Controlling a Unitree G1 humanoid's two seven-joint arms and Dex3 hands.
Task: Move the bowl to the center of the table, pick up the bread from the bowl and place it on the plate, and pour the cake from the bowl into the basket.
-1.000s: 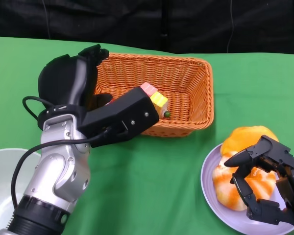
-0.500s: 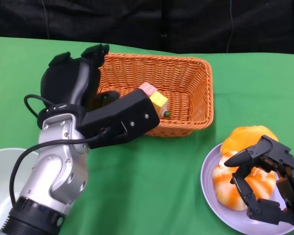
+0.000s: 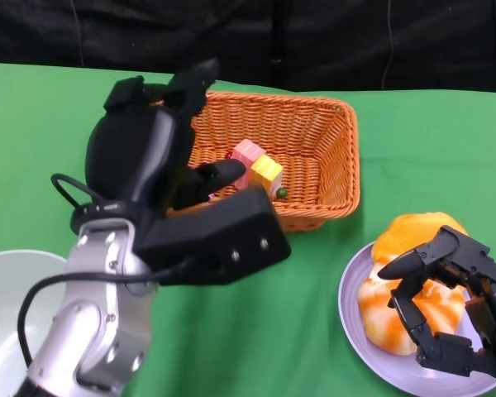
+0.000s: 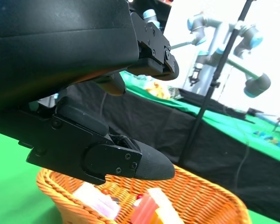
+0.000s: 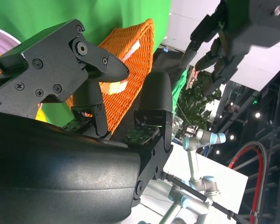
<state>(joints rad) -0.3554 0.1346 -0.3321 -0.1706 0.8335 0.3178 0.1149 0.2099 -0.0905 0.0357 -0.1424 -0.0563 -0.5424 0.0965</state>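
The left hand is raised above the near-left corner of the basket; its fingers are spread apart and nothing is seen held in it. The left wrist view shows the same fingers empty above the basket. The right hand is low over the plate at the near right, fingers curled loosely over the bread. Whether contact with the bread is made cannot be told; no firm grip is seen.

The cake, pink and yellow pieces, lies inside the basket near its middle, with a small green bit beside it. The bowl sits at the near-left edge of the tabletop, apparently empty, partly hidden by the left forearm.

Judgement: bread and cake appear to be at their targets; only withdrawal of the hands seems left.

Risks noted:
- The left forearm is close to the basket's near rim; a sideways retreat could catch the weave and drag or tip the basket, spilling the cake.
- If the right fingers are snagged on the bread, lifting could roll it off the plate.
- A low left elbow could knock the bowl off the edge.
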